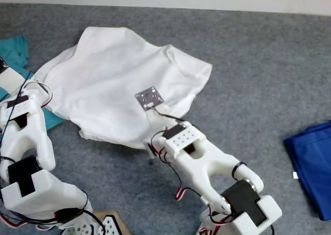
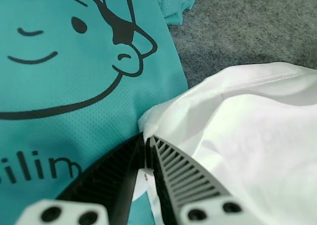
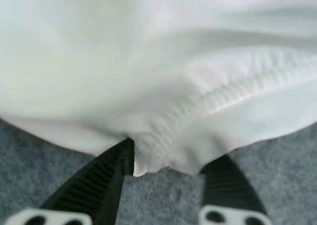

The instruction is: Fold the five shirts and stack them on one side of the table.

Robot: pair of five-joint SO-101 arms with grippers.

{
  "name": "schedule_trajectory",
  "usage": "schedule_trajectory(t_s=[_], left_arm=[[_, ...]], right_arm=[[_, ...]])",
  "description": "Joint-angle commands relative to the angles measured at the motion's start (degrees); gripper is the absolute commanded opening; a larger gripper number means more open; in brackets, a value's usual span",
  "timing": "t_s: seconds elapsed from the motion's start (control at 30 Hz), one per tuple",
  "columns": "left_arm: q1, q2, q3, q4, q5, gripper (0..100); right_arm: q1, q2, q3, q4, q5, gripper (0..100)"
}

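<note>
L gripper (image 2: 148, 143) clamped onto white shirt (image 1: 119, 85) over printed teal shirt (image 2: 74, 101); R gripper (image 3: 176, 158) jaws spread astride white shirt's hem.

A crumpled white cloth shirt (image 1: 114, 85) lies spread on the grey, felt-like table top (image 1: 258, 64). The right arm's small grey square camera board hangs over the part of it nearest the arms. A teal cloth shirt (image 1: 15, 51) pokes out from under the white shirt's left edge. A dark blue cloth shirt (image 1: 313, 162) lies well apart from the white shirt, off to its right. The white plastic left arm (image 1: 28, 136) ends at the white shirt's left corner. The white plastic right arm (image 1: 207, 162) ends at its near hem, just below the board.
</note>
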Motion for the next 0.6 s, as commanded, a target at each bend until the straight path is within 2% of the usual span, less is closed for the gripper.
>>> schedule_trajectory(t_s=[0.0,0.4,0.57], left_arm=[[1.36,-0.22,-0.22,-0.79,0.62,1],[1.45,-0.22,-0.13,-0.79,0.62,1],[1.45,-0.22,-0.13,-0.79,0.62,1]], right_arm=[[0.84,0.22,-2.95,-1.01,-0.53,0.5],[14.37,1.45,-19.74,-1.27,-0.35,0.8],[16.84,11.03,-33.36,-1.19,-0.26,0.7]])
